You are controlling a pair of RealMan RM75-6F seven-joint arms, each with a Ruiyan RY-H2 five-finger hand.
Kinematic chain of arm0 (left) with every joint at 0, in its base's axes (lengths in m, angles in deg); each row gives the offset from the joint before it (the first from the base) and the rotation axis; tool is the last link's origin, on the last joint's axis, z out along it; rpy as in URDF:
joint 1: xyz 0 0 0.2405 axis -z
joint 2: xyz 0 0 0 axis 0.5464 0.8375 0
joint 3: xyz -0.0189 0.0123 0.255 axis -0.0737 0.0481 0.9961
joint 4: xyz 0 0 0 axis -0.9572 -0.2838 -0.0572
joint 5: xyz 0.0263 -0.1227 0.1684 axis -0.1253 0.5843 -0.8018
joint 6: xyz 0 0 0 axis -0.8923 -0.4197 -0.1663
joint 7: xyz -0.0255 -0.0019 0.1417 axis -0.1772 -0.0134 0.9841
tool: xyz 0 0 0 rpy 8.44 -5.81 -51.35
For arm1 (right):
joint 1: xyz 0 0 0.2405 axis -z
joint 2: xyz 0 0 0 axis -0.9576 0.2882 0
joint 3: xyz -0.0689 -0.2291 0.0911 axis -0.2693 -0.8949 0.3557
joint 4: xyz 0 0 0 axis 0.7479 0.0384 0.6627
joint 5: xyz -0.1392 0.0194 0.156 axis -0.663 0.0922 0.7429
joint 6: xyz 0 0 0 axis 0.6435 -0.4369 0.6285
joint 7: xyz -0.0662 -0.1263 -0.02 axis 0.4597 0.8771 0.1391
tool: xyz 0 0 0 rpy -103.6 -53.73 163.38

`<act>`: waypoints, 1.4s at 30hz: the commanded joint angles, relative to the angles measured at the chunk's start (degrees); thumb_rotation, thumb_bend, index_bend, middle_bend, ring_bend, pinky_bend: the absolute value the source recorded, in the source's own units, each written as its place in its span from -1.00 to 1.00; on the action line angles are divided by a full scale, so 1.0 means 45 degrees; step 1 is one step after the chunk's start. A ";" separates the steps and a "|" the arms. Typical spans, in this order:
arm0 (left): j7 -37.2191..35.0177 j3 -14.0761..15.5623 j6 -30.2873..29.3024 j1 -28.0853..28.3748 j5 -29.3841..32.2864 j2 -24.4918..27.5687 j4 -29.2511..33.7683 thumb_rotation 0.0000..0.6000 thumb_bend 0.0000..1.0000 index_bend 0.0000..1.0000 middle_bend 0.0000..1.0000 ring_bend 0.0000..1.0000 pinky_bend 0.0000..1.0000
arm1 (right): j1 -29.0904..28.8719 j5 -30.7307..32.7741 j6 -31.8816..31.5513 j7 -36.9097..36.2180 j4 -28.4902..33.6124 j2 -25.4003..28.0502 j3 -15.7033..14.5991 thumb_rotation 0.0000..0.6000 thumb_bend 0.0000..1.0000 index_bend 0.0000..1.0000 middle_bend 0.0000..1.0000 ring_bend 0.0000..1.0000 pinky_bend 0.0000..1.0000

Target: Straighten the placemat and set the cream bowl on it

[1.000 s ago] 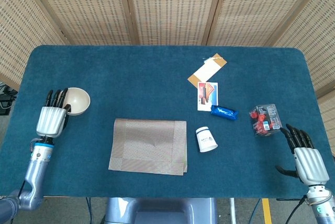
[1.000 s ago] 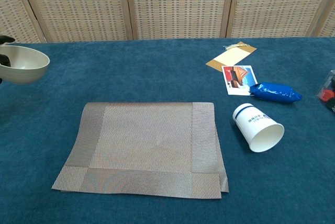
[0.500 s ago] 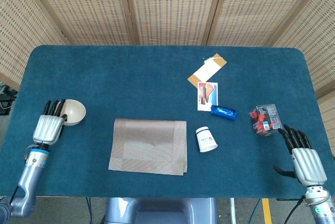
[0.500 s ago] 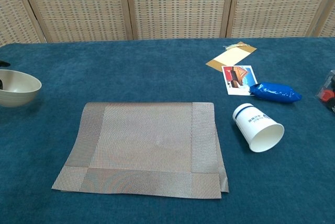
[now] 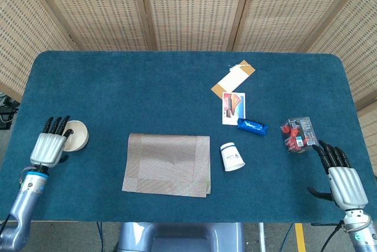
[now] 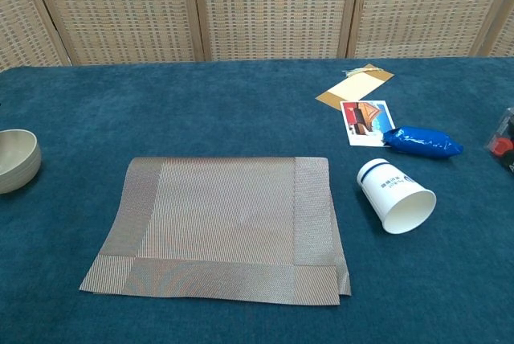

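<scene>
Resting at the table's left edge, the cream bowl [image 5: 76, 135] sits well apart from the placemat [image 5: 167, 164], seemingly just carried there; the left hand [image 5: 48, 146] touches its rim, though whether it grips I cannot tell; the right hand [image 5: 343, 176] lies spread, holding nothing; only the head view shows either hand, while the chest view shows the bowl's upright side.

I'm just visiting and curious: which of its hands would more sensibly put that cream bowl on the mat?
Probably the left hand: it is right at the cream bowl, just left of the placemat. The right hand sits far across the table, past the tipped paper cup.
</scene>
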 commanded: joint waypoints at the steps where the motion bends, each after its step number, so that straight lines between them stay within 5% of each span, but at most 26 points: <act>1: -0.0688 -0.0219 -0.0524 -0.0199 -0.0253 0.0725 0.0913 1.00 -0.81 -0.44 -1.00 -1.00 -1.00 | 0.0000 -0.0011 -0.0006 0.0004 0.0010 0.0004 -0.0007 1.00 -0.96 -0.82 -1.00 -1.00 -1.00; 8: -0.1010 -0.0223 -0.0967 -0.0242 -0.0979 0.1452 0.2525 1.00 -0.81 -0.51 -1.00 -1.00 -1.00 | -0.0005 -0.0064 -0.0014 0.0014 0.0021 -0.0017 -0.0043 1.00 -0.96 -0.82 -1.00 -1.00 -1.00; 17: -0.0267 0.0370 -0.0943 -0.0050 -0.2377 0.1328 0.3775 1.00 -0.81 -0.85 -1.00 -1.00 -1.00 | 0.0011 -0.0050 -0.0078 -0.0183 0.0035 0.0083 -0.0019 1.00 -0.96 -0.82 -1.00 -1.00 -1.00; 29: 0.2155 0.1142 -0.0306 0.0131 -0.3765 -0.0345 0.4741 1.00 -0.81 -0.89 -1.00 -1.00 -1.00 | 0.0051 -0.0146 -0.0160 -0.0297 0.0168 0.0218 -0.0071 1.00 -0.96 -0.82 -1.00 -1.00 -1.00; 42: 0.3532 0.1454 0.0691 0.0035 -0.3416 -0.1567 0.4346 1.00 -0.81 -0.88 -1.00 -1.00 -1.00 | 0.0128 -0.0278 -0.0364 -0.0781 0.0318 0.0498 -0.0076 1.00 -0.96 -0.82 -1.00 -1.00 -1.00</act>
